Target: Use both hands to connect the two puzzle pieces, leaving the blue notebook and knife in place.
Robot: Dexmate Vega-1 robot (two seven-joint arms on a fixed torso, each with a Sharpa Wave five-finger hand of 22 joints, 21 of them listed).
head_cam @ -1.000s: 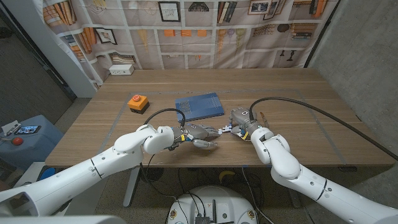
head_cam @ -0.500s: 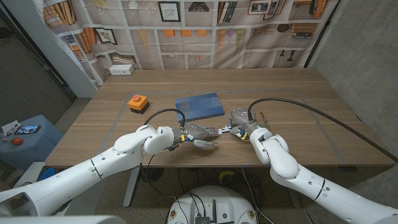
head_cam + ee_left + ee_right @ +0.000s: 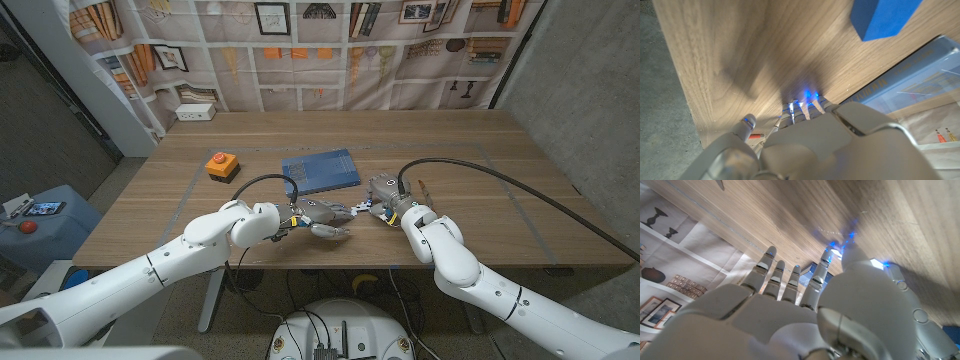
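Barely a twitch since a second ago: neither hand has shifted sideways, and both hover low, just below centre of the head view. A small bluish-white bit shows between their fingertips, likely the puzzle pieces [image 3: 360,208], but whether either hand actually pinches one I cannot tell. The blue notebook [image 3: 320,170] lies just above them, undisturbed. The knife I can't make out; a thin dark object sits right of the right hand. By my read the joining is close, not confirmed.
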